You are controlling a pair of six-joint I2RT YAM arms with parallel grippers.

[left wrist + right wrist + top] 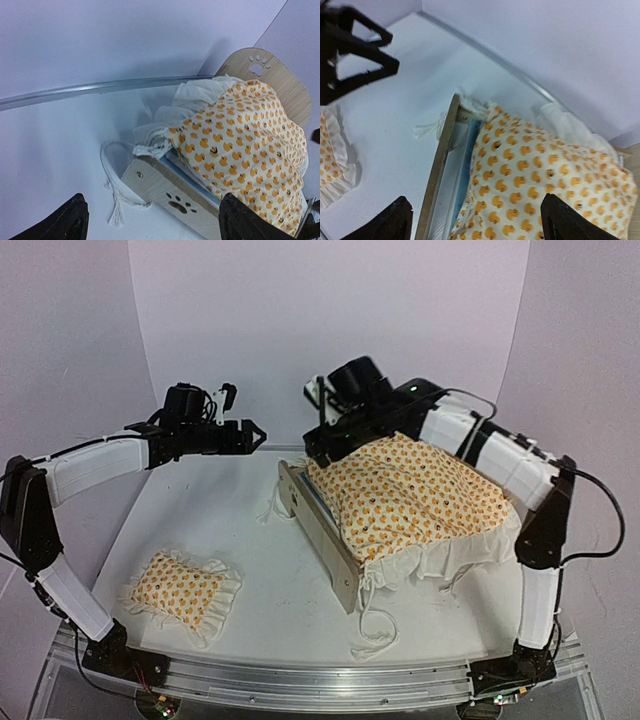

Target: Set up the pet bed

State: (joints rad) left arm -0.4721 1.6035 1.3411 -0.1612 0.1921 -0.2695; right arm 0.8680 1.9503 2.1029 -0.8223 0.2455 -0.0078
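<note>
The pet bed stands right of centre, its plywood footboard (322, 536) facing left. The paw-print footboard (175, 196), rounded headboard (281, 76) and blue mattress edge (194, 181) show in the left wrist view. An orange duck-patterned ruffled blanket (420, 495) is heaped over the mattress and hides most of it. My left gripper (250, 436) is open and empty, in the air left of the bed. My right gripper (322, 447) is open and empty, above the footboard end (438, 170) and the blanket (535, 175).
The small matching ruffled pillow (180, 586) lies at the front left, and its edge shows in the right wrist view (332, 150). White cords (374, 628) trail from the blanket onto the table in front of the bed. A white backdrop wall stands close behind.
</note>
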